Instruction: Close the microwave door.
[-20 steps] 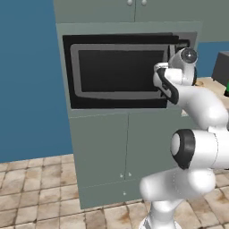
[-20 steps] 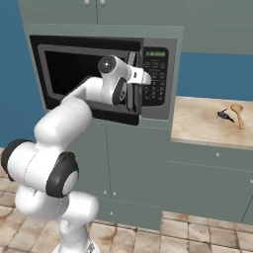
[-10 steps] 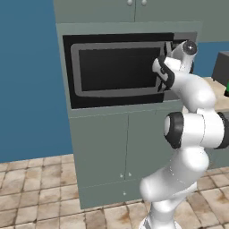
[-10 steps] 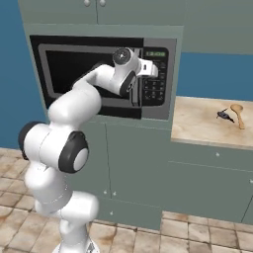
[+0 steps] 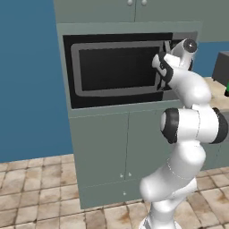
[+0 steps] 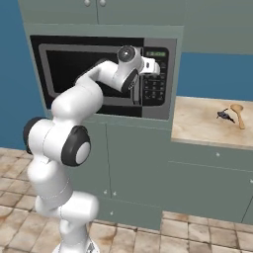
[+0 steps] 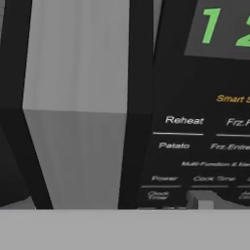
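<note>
At the left of the scene the microwave door (image 5: 117, 69) lies nearly flat against the front of the microwave (image 6: 104, 74), built into the grey-green cabinet column; in the left base view its dark window and grey frame face outward. Whether the latch has caught cannot be told from here, so the closing looks almost done rather than surely done.

Moving right, the vertical grey handle bar (image 7: 73, 107) shows large in the hand view, with the gripper (image 5: 160, 67) right at the door's right edge, beside that bar. Its fingers are hidden against the black panel, so I cannot tell how far apart they stand or whether they have hold of anything.

Just right of the handle comes the keypad panel (image 7: 195, 141) with its green display (image 6: 155, 53); the hand camera reads "Reheat" and "Potato" from very close.

The risk is that closeness. A push landing on the keypad instead of the door would press buttons and leave the door a crack open. A glancing push on the handle could slide off, and a heavy push could jam the wrist against the cabinet.

Far right, a wooden spoon (image 6: 237, 113) lies on the desk (image 6: 202, 123), well apart from the work.
</note>
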Robot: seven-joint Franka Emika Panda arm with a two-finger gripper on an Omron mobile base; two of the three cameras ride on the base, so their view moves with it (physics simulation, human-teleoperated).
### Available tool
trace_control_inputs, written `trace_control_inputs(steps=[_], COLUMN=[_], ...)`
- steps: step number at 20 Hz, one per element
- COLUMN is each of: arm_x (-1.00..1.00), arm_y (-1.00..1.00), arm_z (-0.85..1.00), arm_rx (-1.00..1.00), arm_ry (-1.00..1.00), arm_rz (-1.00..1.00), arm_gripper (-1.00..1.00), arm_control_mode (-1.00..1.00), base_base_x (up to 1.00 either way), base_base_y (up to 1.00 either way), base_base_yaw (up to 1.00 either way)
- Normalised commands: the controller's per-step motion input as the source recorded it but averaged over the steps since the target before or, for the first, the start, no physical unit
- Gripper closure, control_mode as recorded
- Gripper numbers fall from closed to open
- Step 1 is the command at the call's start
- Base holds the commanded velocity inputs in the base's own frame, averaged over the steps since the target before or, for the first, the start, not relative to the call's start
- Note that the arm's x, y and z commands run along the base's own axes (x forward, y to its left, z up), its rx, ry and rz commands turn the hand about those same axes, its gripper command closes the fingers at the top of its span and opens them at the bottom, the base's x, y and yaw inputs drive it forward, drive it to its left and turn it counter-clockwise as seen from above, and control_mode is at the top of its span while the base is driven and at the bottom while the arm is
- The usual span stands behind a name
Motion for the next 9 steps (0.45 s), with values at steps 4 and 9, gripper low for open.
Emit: trace_control_inputs(steps=[4,9], arm_x=[0.24,0.09], arm_y=[-0.02,-0.01], arm_z=[0.00,0.00], arm_rx=[0.00,0.00], arm_ry=[0.00,0.01], arm_rz=[0.00,0.00], arm_gripper=[-1.00,-1.00], arm_control_mode=[-1.00,-1.00], base_base_x=[0.00,0.00], base_base_y=[0.00,0.00], base_base_yaw=[0.00,0.00])
